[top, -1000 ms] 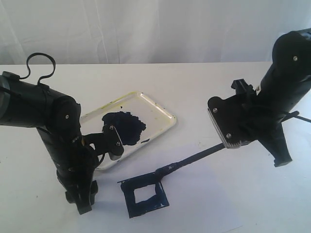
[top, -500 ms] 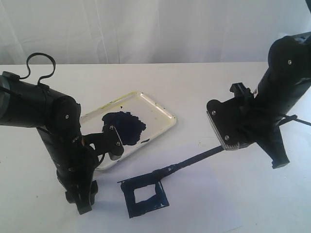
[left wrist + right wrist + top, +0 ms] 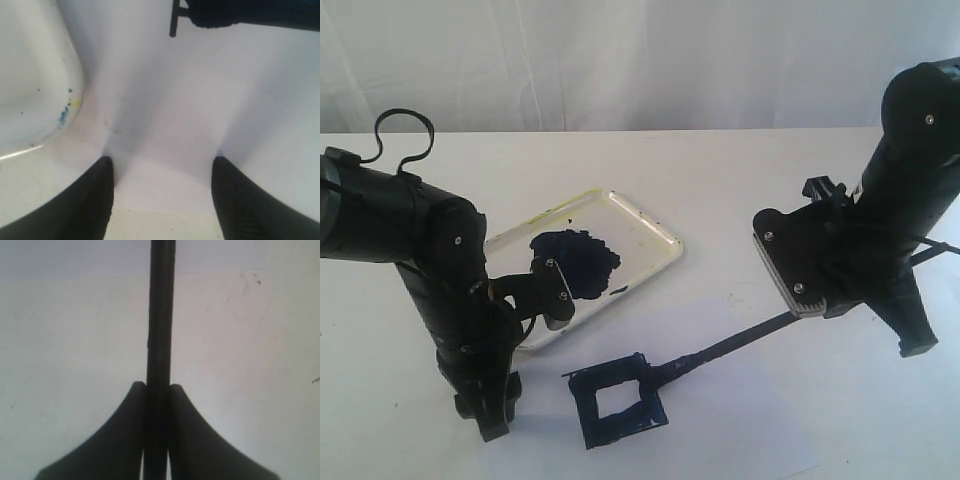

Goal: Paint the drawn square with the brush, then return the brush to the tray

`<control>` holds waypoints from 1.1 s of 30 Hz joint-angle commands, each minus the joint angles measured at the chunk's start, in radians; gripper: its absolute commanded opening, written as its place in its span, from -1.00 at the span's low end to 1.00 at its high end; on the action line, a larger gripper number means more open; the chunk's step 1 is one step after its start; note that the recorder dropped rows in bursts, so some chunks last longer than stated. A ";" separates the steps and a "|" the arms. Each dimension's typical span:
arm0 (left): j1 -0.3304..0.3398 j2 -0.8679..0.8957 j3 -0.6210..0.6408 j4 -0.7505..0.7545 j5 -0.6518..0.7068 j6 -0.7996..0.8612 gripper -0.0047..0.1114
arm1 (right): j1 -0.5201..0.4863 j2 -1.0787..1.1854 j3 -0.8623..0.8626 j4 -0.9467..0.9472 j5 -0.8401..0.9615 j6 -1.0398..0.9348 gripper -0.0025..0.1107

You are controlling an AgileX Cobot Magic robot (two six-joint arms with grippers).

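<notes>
Right jaws are gripping the brush (image 3: 720, 346), seemingly painting the square (image 3: 590, 425) at its two-o'clock corner; left jaws are gaping empty. Its blank centre is waiting next.

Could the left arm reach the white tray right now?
Probably yes. The left gripper is open and empty, a corner of the tray sits just beside it, and nothing lies between them.

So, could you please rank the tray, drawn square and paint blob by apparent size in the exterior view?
1. The tray, clearly largest.
2. The drawn square and the paint blob look about alike; the left arm covers part of the blob, so no ranking.
</notes>
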 commanded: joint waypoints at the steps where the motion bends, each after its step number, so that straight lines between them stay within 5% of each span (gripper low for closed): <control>1: -0.005 0.010 0.013 -0.013 0.004 -0.001 0.14 | -0.001 -0.011 0.006 -0.005 0.036 0.001 -0.96; 33: -0.005 0.010 0.013 -0.013 0.004 -0.001 0.14 | 0.001 -0.049 0.008 0.114 0.012 -0.037 -0.96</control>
